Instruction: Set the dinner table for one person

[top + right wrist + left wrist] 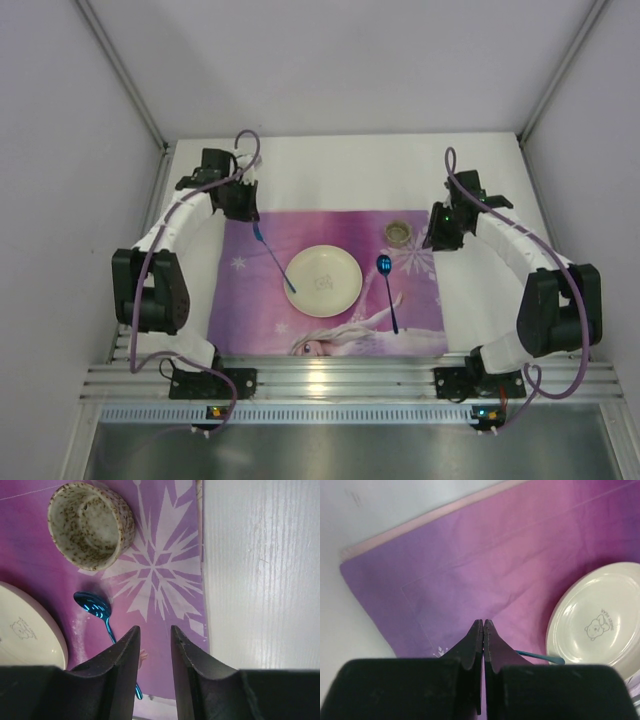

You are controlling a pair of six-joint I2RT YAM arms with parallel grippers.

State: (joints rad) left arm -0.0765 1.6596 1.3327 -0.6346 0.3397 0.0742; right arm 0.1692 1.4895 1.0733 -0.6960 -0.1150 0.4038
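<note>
The white dinner table (350, 170) carries a purple snowflake mat (420, 320). A cream plate (322, 280) sits mid-mat. A blue fork (272, 258) is held up left of it, its handle end over the plate rim. A blue spoon (386, 290) lies right of the plate and a speckled cup (399, 232) stands behind it. My left gripper (243, 208) is shut at the mat's far left corner, gripping the fork by its head. In the left wrist view (483, 622) the fork handle (535, 655) reaches out from behind the closed jaws to the plate. My right gripper (437, 232) is open and empty beside the cup (90, 525).
The ribbed aluminium rail (350, 380) runs along the near edge, with both arm bases on it. Grey walls enclose the table on three sides. In the right wrist view bare tabletop (260, 570) lies right of the mat, and the spoon (92, 605) and plate (25, 635) are to the left.
</note>
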